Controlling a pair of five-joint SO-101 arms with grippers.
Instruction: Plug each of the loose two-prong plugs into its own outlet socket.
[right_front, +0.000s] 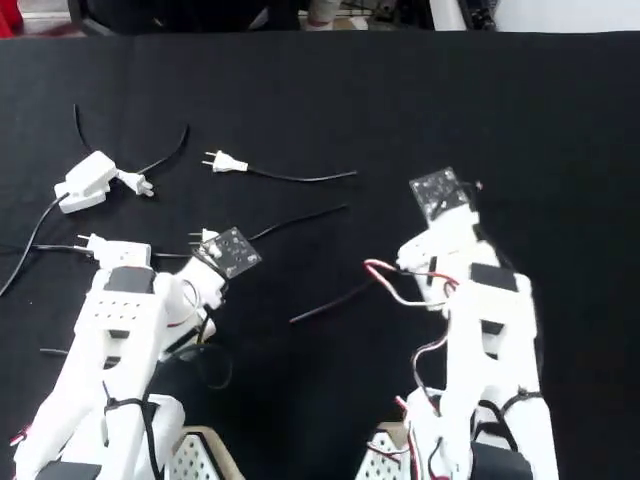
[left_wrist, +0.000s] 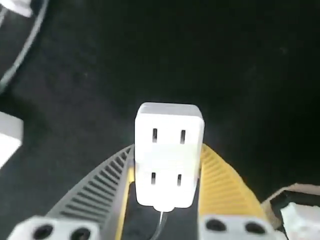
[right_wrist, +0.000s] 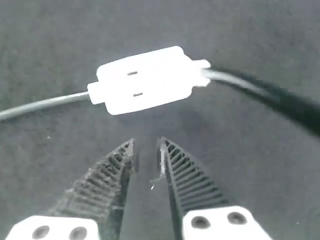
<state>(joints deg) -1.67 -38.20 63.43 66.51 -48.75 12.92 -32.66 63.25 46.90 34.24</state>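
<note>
My left gripper (left_wrist: 167, 150) is shut on a white outlet block (left_wrist: 169, 150) with two pairs of slots, held between a grey and a yellow finger just above the black cloth. My right gripper (right_wrist: 147, 150) hangs over a flat white single socket (right_wrist: 145, 80) that has a cord at each end. Its fingers are a narrow gap apart with nothing between them. In the high view, loose two-prong plugs lie at the far left: one (right_front: 225, 163) on a black cord, one (right_front: 137, 182) beside a white outlet (right_front: 85, 182), and one (right_front: 92, 242) by the left arm.
Black cords (right_front: 300, 178) trail across the middle of the black cloth (right_front: 400, 90). The right arm's red and white wires (right_front: 395, 283) loop out beside it. A white object (left_wrist: 7, 140) lies close to the left gripper.
</note>
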